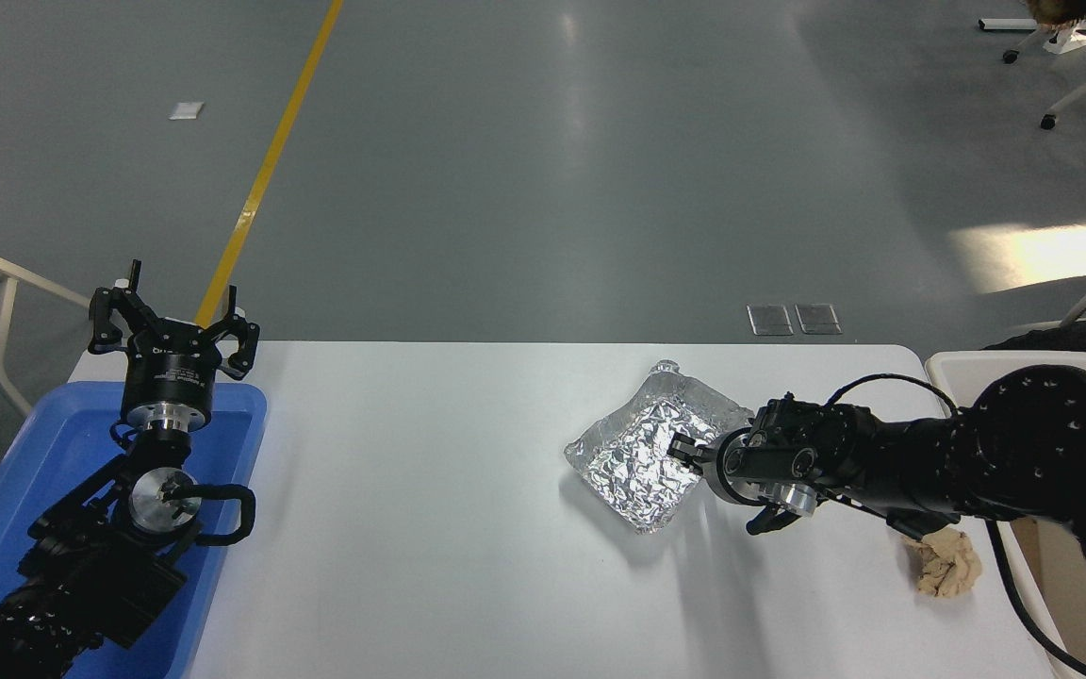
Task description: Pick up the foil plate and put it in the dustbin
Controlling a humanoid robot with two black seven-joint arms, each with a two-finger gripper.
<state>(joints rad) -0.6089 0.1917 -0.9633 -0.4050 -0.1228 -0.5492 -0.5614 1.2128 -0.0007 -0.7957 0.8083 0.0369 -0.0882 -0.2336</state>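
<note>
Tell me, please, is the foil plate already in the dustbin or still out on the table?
Out: the foil plate lies on the white table, with the right gripper at its edge; the dustbin stands at the right.

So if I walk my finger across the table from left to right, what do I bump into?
Blue tray with the parked left claw above it → foil plate → right claw at the plate's right edge → crumpled paper ball → cream dustbin.

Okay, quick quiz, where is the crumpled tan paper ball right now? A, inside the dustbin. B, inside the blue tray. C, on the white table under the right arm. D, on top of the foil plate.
C: the crumpled tan paper ball lies on the white table, below the right arm and apart from the foil plate.
</note>
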